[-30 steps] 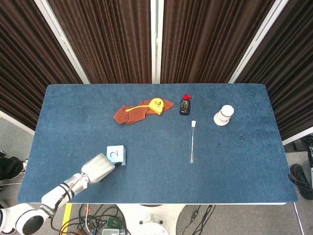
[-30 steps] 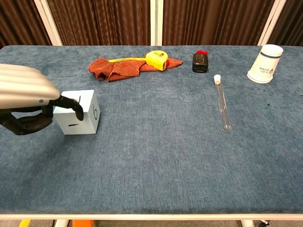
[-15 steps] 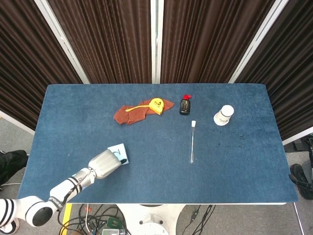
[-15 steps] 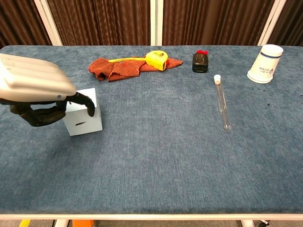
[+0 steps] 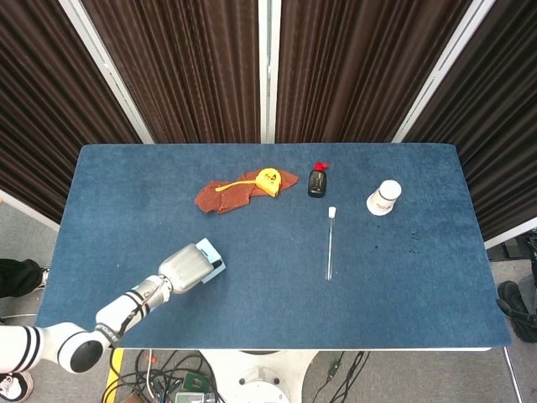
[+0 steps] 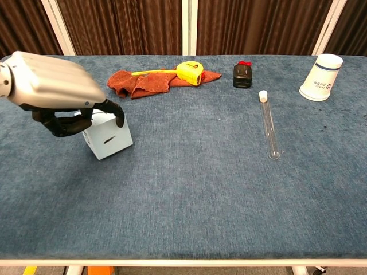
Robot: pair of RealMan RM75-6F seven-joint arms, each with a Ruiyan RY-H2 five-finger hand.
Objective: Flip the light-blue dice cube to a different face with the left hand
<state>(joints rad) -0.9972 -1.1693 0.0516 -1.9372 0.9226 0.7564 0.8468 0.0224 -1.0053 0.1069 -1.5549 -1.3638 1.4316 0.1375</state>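
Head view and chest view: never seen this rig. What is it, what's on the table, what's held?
It is a two-armed robot with human-like hands at a blue table. One picture looks down from its head, the other looks forward from its chest. Only the left hand shows; its fingers curl over a light-blue dice cube, which sits flat, turned at an angle. Also on the table: a rust-red cloth with a yellow tape measure on it, a small black bottle with a red cap, a glass tube and a paper cup standing upside down.

My left hand (image 6: pixel 60 94) now sits over the light-blue dice cube (image 6: pixel 110 139), fingers curled on it, having moved in from its left; the cube now sits turned, flat on the table.
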